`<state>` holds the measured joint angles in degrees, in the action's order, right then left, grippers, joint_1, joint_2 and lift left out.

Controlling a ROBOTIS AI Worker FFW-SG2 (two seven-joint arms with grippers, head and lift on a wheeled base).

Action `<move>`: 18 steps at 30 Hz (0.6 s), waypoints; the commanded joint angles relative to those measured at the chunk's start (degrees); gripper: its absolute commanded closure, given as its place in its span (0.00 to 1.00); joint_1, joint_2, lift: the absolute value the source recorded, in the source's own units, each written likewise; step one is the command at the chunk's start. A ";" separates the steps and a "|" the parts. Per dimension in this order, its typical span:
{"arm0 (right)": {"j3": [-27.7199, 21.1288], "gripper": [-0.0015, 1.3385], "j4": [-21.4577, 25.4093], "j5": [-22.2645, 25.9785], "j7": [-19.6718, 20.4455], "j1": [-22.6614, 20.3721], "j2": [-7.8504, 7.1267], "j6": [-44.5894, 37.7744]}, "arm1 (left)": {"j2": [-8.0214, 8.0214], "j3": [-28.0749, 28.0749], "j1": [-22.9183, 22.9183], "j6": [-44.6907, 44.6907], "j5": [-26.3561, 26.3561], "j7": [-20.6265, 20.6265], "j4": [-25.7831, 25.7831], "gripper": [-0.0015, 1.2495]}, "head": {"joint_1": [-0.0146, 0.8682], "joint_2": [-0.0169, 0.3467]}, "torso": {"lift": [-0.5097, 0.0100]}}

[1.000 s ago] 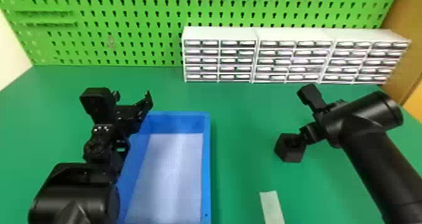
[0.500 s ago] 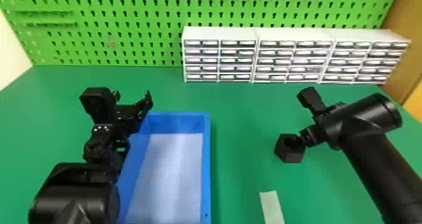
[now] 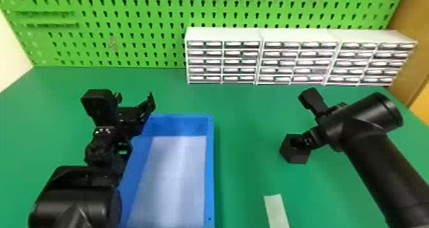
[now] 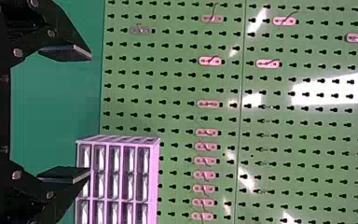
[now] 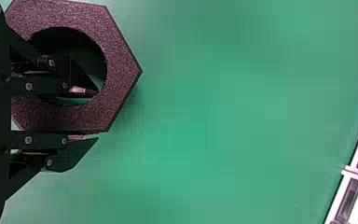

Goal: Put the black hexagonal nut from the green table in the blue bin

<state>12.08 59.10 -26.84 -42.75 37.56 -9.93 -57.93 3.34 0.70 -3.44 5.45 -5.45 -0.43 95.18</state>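
Observation:
The black hexagonal nut [image 3: 293,154] rests on the green table, right of the blue bin [image 3: 209,166]. My right gripper [image 3: 301,141] reaches down over its right side. Seen from the right wrist, one finger of the right gripper [image 5: 91,115] is inside the hole of the nut [image 5: 121,70] and the other lies along its outer side. The fingers stand apart around the wall, with a sliver of green between the inner finger and the wall. Parked beside the bin's far left corner, my left gripper [image 3: 134,99] is open and holds nothing; its left wrist view shows the gripper [image 4: 77,113] facing the pegboard.
White drawer units [image 3: 261,35] line the back of the table [image 3: 245,115] before the green pegboard [image 3: 127,48]. A pale strip [image 3: 276,209] lies near the front, between bin and right arm. The bin holds a whitish liner [image 3: 175,179].
The right arm first drew slightly right of the nut's hole, then came back left, bringing its fingertips over the hole. The left arm has kept still.

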 commanded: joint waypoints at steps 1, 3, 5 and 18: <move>0.14 0.80 0.93 -1.28 -1.20 0.05 0.00 -0.87 | 0.00 0.00 0.01 0.00 0.00 -0.01 0.00 0.31 | 0.79 0.19 | 0.80; 0.40 0.80 2.34 -2.25 -2.07 0.05 -0.09 -1.92 | 0.00 -0.08 0.10 0.00 0.00 -0.01 0.00 0.31 | 0.79 0.19 | 0.80; 0.66 0.80 4.36 -3.57 -3.04 0.14 -0.26 -3.15 | 0.00 -0.17 0.19 0.00 0.00 -0.01 0.00 0.31 | 0.79 0.19 | 0.80; 4.44 0.80 15.61 -8.84 -10.42 2.87 -1.05 -8.34 | 0.70 0.18 -0.07 0.00 -0.27 0.08 0.00 0.31 | 0.79 0.19 | 0.80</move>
<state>14.98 72.04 -34.52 -52.27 39.41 -10.81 -65.31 3.97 0.85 -3.44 5.45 -5.60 -0.35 95.18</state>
